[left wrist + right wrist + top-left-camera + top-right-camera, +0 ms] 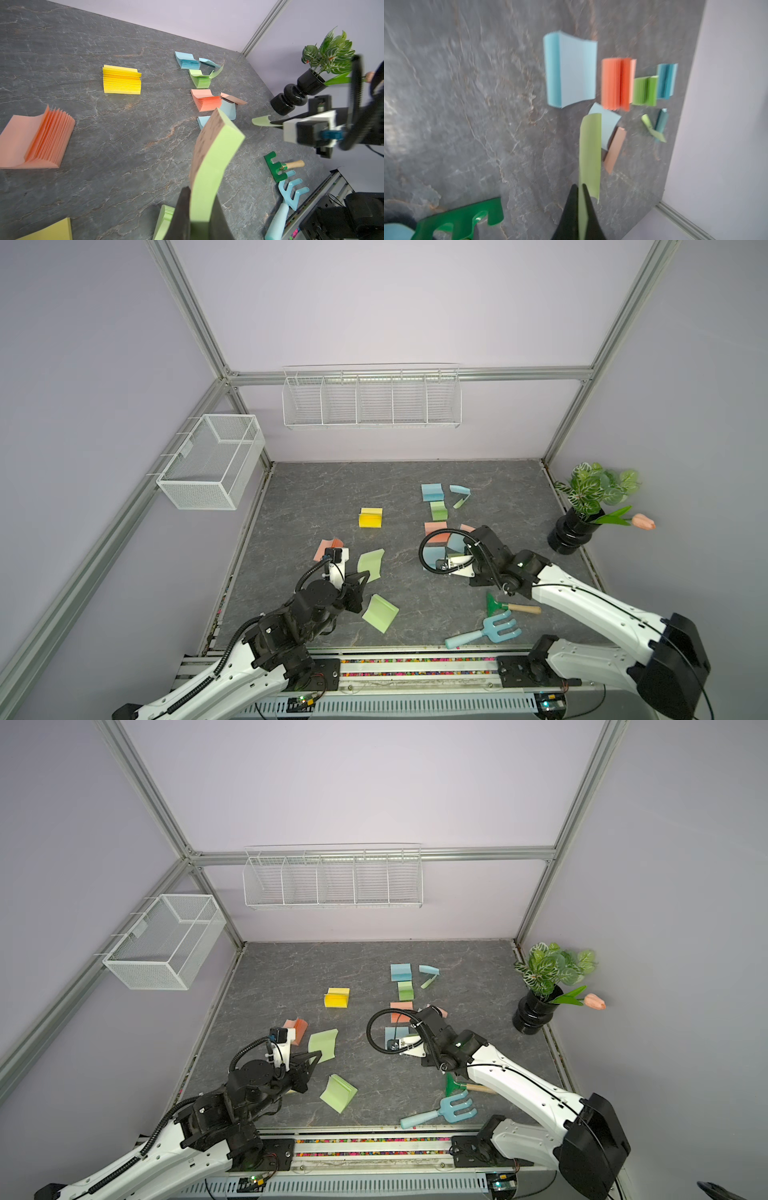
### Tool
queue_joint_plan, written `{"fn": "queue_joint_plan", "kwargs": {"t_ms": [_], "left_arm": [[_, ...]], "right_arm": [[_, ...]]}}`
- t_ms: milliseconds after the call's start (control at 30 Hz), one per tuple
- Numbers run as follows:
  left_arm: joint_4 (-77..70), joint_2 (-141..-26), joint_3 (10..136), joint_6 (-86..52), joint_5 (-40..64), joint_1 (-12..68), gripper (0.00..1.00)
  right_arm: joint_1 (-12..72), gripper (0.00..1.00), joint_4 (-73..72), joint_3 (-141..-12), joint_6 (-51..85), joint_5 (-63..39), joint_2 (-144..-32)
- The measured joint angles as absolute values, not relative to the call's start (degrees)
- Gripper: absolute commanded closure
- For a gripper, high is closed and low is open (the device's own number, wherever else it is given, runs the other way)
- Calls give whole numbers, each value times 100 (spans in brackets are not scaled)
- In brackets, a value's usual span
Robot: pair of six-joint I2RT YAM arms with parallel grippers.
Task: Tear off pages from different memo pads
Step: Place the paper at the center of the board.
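The left pincer (200, 195) is clenched on a green pad (216, 149) and holds it up off the gray table (311, 497). This pad is far from the black vase (571, 533), on the other side of the table from it. The right pincer (580, 187) is pinched tight on one green page (589, 149). The page hangs in the air near the vase. It is apart from the pad, so it looks torn off already.

The page is thin and very light. It is floppy and curls at its free end. A hard tug would likely rip or crumple it, so a small pinch at one edge seems the best hold. The pad is a thick square block of many sheets. It bends like a soft book, and its smooth sides may slip. It probably holds best by the glued edge, where the sheets stay together.

A yellow pad (370, 517) with fanned sheets lies well apart from the vase. A salmon pad (322, 549) lies farther still. A flat green pad (380, 612) lies near the held one. A row of pads (438, 510) in blue, green and salmon lies closer to the vase. Loose pages (459, 489) curl just beside it on the vase side. The table looks like hard stone with pale lines. The vase is round and shiny.
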State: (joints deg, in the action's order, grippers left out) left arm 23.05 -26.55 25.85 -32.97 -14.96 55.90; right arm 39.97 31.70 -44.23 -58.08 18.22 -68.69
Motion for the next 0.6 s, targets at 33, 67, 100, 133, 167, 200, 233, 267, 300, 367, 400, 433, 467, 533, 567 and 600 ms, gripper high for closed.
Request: {"fn": "queue_joint_plan", "kwargs": {"t_ms": [33, 67, 100, 133, 167, 200, 233, 267, 300, 367, 400, 433, 467, 533, 567, 600], "left_arm": [[2309, -2655, 2582, -3310, -1492, 5590, 100], [2309, -2655, 2580, -3330, -1472, 5590, 100], [2309, -2655, 2578, -3343, -1452, 5590, 100], [2309, -2652, 2576, -3363, -1439, 5590, 100], [2309, -2646, 2569, -3380, -1409, 5590, 100], [2307, -2633, 2556, -3387, -1382, 5590, 100], [2309, -2620, 2539, -3391, -1358, 5590, 100], [2309, -2600, 2523, -3402, -1339, 5590, 100], [2314, -2580, 2512, -3404, -1319, 5590, 100], [2322, -2543, 2504, -3413, -1295, 5590, 100], [2322, -2523, 2499, -3424, -1273, 5590, 100], [2320, -2506, 2493, -3426, -1251, 5590, 100], [2320, -2499, 2486, -3428, -1229, 5590, 100], [2316, -2502, 2480, -3444, -1186, 5590, 100], [2303, -2502, 2473, -3446, -1164, 5590, 100], [2287, -2504, 2464, -3448, -1140, 5590, 100]], "right_arm": [[3872, 92, 3133, -4313, -5909, 1815, -6947], [3723, 92, 3065, -4206, -6023, 1796, -7030], [3601, 92, 2993, -4143, -6112, 1772, -7100], [3503, 91, 2932, -4112, -6182, 1747, -7159], [3393, 91, 2838, -4091, -6267, 1699, -7225], [3308, 90, 2740, -4091, -6351, 1664, -7279], [3256, 90, 2641, -4091, -6414, 1645, -7323], [3203, 89, 2528, -4091, -6479, 1619, -7380], [3146, 85, 2412, -4088, -6534, 1584, -7452], [3035, 75, 2200, -4080, -6608, 1533, -7592], [2963, 73, 2095, -4069, -6663, 1507, -7673], [2915, 71, 2040, -4064, -6705, 1494, -7732], [2877, 68, 2032, -4064, -6733, 1474, -7778], [2840, 57, 2187, -4101, -6731, 1380, -7865], [2834, 54, 2316, -4136, -6724, 1334, -7885], [2834, 54, 2506, -4195, -6718, 1251, -7898]]}}
